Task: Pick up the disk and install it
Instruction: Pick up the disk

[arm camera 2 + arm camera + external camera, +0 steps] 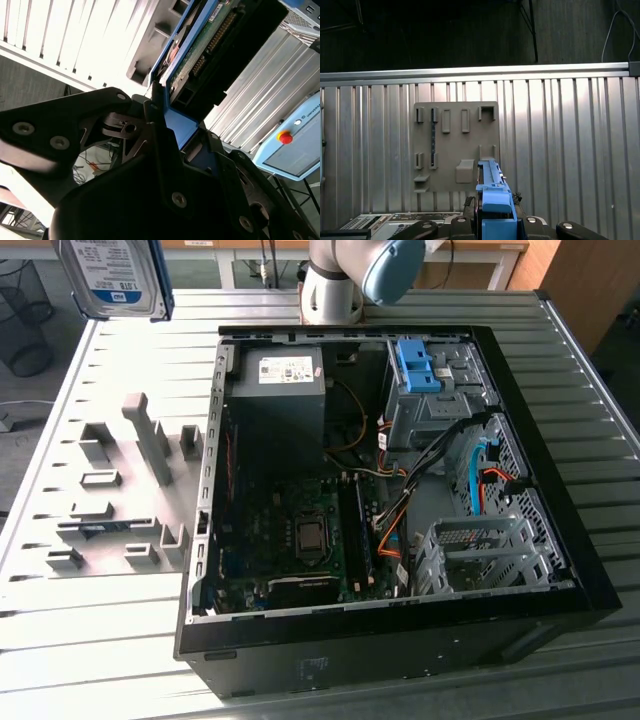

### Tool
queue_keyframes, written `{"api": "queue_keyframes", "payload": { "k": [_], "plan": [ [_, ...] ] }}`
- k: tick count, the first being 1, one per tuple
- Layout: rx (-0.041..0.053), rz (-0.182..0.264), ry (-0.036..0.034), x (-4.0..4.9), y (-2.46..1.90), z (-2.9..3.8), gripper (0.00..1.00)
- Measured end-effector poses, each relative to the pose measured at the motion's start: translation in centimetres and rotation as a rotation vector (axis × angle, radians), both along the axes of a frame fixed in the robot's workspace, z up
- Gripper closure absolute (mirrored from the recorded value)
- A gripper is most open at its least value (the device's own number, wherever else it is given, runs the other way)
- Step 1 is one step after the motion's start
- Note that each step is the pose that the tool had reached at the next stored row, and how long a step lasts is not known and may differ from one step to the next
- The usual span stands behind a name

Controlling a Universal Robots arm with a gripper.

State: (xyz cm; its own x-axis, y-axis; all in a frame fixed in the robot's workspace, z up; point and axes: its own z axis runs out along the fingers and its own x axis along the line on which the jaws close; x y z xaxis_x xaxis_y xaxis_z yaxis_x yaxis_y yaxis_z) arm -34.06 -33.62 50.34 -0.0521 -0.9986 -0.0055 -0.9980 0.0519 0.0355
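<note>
Ribbed metal table (100, 640) carries an open black PC case (400, 640) lying on its side, with a grey fixture plate (110, 455) just beside it on the exterior view's left. Inside the case sit a grey power supply (280, 390), a green motherboard (300, 530) and a metal drive cage topped by a blue bracket (418, 365).

The disk (110, 275) hangs in the air at the top edge of the exterior view, well above the table and the plate, apart from the case, label facing the camera.

In the second wrist view the black gripper (172, 117) is clenched on the disk (200, 50) by its blue-railed end, circuit board side showing, with a pendant (295, 145) beyond. In the first wrist view the disk's blue rail (490, 182) juts from the gripper (492, 227), high over the plate (455, 145).
</note>
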Motion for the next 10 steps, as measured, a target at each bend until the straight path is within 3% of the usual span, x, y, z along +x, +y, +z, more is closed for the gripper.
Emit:
{"api": "queue_keyframes", "payload": {
  "k": [10],
  "plan": [
    [0.0, 0.0, 0.0001, 0.69, 0.0, 0.0, 0.64]
  ]
}}
